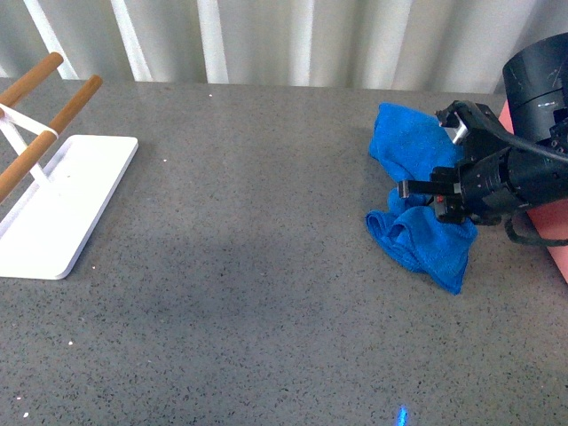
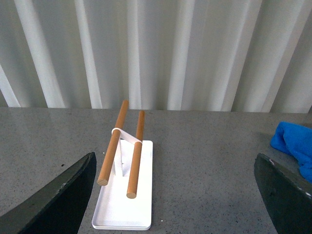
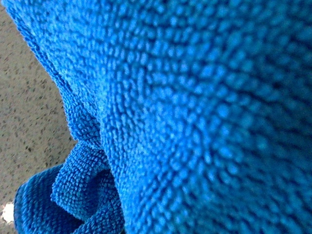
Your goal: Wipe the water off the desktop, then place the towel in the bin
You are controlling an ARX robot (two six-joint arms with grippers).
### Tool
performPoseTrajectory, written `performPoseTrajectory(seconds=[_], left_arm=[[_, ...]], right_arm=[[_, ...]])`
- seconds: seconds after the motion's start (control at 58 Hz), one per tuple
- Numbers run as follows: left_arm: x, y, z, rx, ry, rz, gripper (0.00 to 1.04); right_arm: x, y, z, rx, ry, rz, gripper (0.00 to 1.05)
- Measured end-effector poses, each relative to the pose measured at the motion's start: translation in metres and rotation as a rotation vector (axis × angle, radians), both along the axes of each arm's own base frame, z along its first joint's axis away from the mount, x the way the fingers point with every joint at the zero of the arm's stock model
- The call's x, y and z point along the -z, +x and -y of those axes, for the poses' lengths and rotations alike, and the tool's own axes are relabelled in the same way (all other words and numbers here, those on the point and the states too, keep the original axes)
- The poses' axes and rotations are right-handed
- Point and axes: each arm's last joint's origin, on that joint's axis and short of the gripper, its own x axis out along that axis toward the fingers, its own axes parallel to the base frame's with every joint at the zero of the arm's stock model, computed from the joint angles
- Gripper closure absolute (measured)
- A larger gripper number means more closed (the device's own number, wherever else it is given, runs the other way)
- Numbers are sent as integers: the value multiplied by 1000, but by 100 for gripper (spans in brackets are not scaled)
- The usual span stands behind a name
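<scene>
Front and left wrist views share the rack (image 1: 80, 195); right wrist hugs towel (image 3: 195, 97).

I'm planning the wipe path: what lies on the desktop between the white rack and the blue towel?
No object. The front view shows only bare speckled desktop stretching between the rack and the towel.

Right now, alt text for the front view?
The robot's right gripper is buried in a bunched blue towel at the right of a dark grey speckled desktop. A sliver of the pink bin shows behind the arm at the far right edge. A white rack with wooden rods stands at the far left.
</scene>
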Motion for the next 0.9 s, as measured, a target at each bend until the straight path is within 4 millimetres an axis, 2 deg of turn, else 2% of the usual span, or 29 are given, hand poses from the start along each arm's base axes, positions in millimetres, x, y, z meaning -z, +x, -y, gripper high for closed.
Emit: performPoseTrajectory(seconds=[0.19, 0.328, 0.621, 0.759, 0.897], left_arm=[[0, 0, 0, 0, 0, 0, 7], [0, 0, 0, 0, 0, 0, 7], [0, 0, 0, 0, 0, 0, 7], [0, 0, 0, 0, 0, 0, 7], [0, 0, 0, 0, 0, 0, 7]], right_arm=[[0, 29, 4, -1, -25, 1, 100], [1, 53, -1, -18, -50, 26, 100], [0, 102, -43, -122, -65, 101, 100], [2, 105, -70, -177, -16, 122, 100], [7, 93, -102, -246, 53, 117, 100]])
